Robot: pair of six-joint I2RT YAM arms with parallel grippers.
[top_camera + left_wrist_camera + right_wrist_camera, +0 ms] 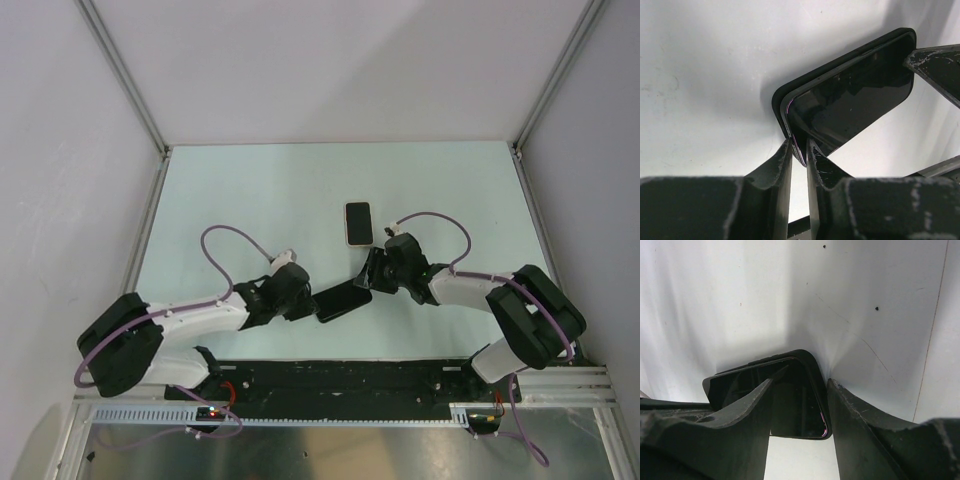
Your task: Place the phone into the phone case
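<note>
**Figure: 2 arms at the phone, seen from the room.** The left pincer and right pincer meet near the middle of the pale surface, with the dark phone spanning the gap between them, its long axis running diagonally from lower left to upper right.

(a) Left wrist view. The glossy phone lies within the matte black phone case, whose rim shows around its near corner and along its upper long edge. Whether the phone is fully seated cannot be told. The left pincer is clenched on that near corner, its 2 fingers almost together, with the phone's thin edge nipped between them. A soft shadow on the surface beneath suggests the phone is held clear of it. At the far end, 1 finger of the right pincer overlaps the phone's corner, while the other stands apart from it, with bare surface visible between.

(b) Right wrist view. The right pincer is released, with its fingers spread around the end of the phone. 1 finger crosses in front of the screen, and the other sits just beside the rounded corner of the phone case.

(c) Overhead view. A second handset, dark-faced with a pale rim, lies flat on the surface just beyond the right pincer, untouched by either arm.
</note>
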